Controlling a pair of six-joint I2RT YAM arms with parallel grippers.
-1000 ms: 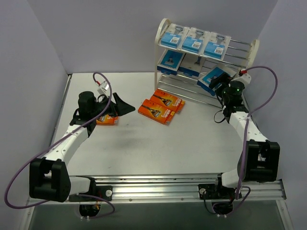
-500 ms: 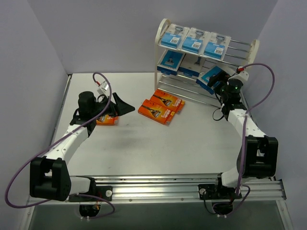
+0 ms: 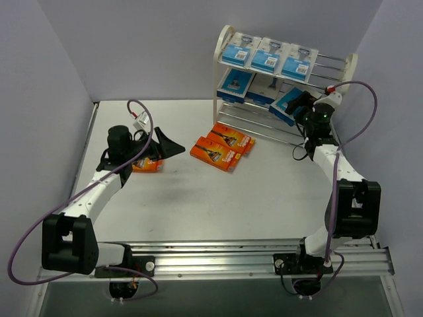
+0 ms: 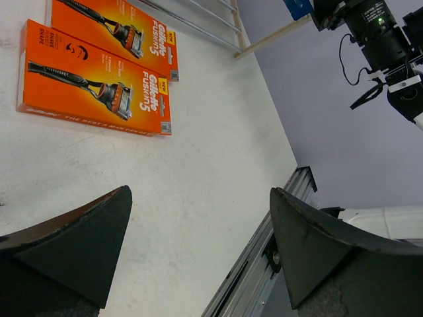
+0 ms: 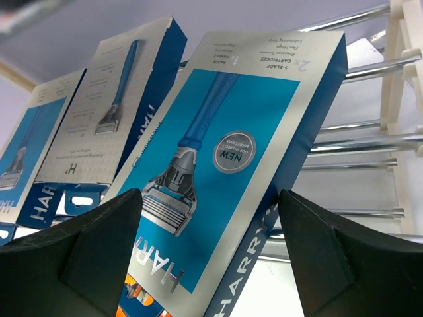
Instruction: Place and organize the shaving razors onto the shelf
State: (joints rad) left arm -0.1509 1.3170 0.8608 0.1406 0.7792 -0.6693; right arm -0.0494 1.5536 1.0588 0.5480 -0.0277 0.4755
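The cream shelf (image 3: 223,39) stands at the back right, with three blue and white razor packs (image 3: 268,58) on its top tier and two (image 3: 236,82) on the middle tier. My right gripper (image 3: 303,105) is shut on a blue razor pack (image 3: 287,102) at the right end of the middle tier. In the right wrist view this pack (image 5: 225,152) spans the gripper (image 5: 210,198), tilted against the wire rods (image 5: 370,142). Two orange boxes (image 3: 223,146) lie on the table. A third orange box (image 3: 147,166) lies beside the left wrist. My left gripper (image 3: 173,146) stands open and holds nothing.
Grey walls close in on the left, back and right. A metal rail (image 3: 218,254) runs along the near edge. In the left wrist view the two orange boxes (image 4: 99,79) lie ahead of the open gripper (image 4: 199,193), and the right arm (image 4: 377,33) shows beyond.
My right gripper has carried the blue pack up and back, closer to the shelf's middle tier. The left arm has stayed still.
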